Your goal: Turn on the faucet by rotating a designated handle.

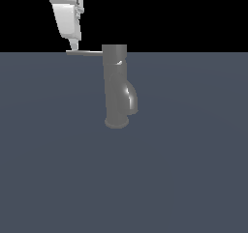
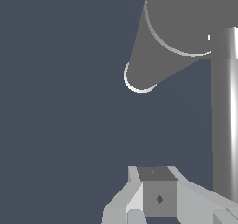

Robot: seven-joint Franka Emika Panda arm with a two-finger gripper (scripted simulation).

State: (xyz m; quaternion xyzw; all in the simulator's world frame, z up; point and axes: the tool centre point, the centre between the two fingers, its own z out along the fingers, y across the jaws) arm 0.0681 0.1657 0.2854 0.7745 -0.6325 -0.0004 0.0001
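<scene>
One faucet [image 1: 116,89] stood upright on the flat grey floor [image 1: 184,179], its short spout bulging toward the exterior view's right. The handle [image 1: 85,52], a thin rod, stuck out sideways from the top cap toward the exterior view's left. The gripper [image 1: 72,47] hung above the rod's far end with its tip touching or just beside it, probably because pushing at the end gives the most leverage for turning. In the wrist view the handle [image 2: 225,116] ran alongside the gripper [image 2: 158,197], apparently outside the fingers; whether they were spread or pressed together I could not tell.
</scene>
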